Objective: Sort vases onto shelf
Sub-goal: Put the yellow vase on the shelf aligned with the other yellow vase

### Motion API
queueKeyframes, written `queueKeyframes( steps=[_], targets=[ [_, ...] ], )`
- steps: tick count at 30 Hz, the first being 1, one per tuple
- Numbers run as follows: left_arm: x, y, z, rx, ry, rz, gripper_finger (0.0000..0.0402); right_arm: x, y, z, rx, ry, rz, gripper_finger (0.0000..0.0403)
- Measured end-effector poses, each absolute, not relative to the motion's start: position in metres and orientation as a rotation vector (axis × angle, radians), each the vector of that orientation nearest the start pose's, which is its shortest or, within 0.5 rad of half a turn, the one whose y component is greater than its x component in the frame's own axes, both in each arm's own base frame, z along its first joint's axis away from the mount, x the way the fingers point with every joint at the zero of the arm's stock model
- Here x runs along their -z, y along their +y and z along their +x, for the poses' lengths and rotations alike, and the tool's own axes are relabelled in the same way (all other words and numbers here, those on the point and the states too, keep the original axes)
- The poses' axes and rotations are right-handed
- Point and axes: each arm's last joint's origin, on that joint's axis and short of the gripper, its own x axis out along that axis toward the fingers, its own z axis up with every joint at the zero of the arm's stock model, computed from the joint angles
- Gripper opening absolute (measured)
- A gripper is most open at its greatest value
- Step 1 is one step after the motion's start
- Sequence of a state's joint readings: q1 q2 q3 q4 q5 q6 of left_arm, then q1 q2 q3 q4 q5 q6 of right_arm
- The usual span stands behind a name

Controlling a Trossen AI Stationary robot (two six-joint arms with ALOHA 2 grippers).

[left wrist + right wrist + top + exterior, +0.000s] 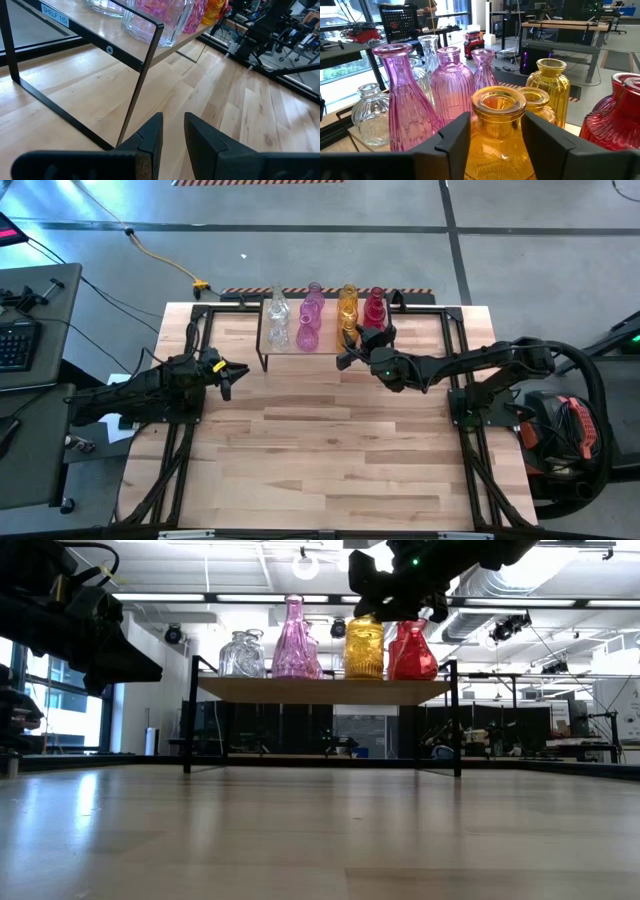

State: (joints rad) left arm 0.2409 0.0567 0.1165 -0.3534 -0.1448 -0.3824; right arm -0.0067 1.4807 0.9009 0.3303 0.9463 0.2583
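Observation:
The shelf stands near the table's far edge on thin black legs, its light board holding rows of vases: clear, pink, amber and red. My right gripper reaches over the shelf's near right part and is opening around the nearest amber vase. More amber vases, pink ones, a clear one and a red one stand close around it. My left gripper hovers left of the shelf, its fingers a narrow gap apart, holding nothing. My right gripper is letting go of the amber vase just below its neck, at the shoulder, its two fingers parting, one on either side. The fingers come level from the table's near side. The vase is upright, and its base appears to stand on the shelf board.
Black frame rails run along the table's left and right edges. The shelf's black wire leg stands right before my left gripper. Bare tabletop stretches from the shelf to the near edge. A desk with a keyboard sits left of the table.

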Motion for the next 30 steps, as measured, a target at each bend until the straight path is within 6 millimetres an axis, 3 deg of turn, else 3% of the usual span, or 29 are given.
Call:
queueKeyframes(
  steps=[5, 19, 30],
  targets=[
    [-0.1651, 0.0255, 0.0861, -0.435, 0.219, -0.389, 0.0070, -0.2621, -0.0255, 0.3161, 0.972, 0.098, 0.126, 0.0186],
    [-0.1651, 0.0254, 0.0861, -0.435, 0.218, -0.389, 0.0070, -0.2643, -0.0256, 0.3169, 0.965, 0.084, 0.112, 0.0192],
    [-0.1651, 0.0254, 0.0861, -0.434, 0.219, -0.389, 0.0070, -0.2648, -0.0256, 0.3169, 0.964, 0.081, 0.114, 0.0225]
  ],
)
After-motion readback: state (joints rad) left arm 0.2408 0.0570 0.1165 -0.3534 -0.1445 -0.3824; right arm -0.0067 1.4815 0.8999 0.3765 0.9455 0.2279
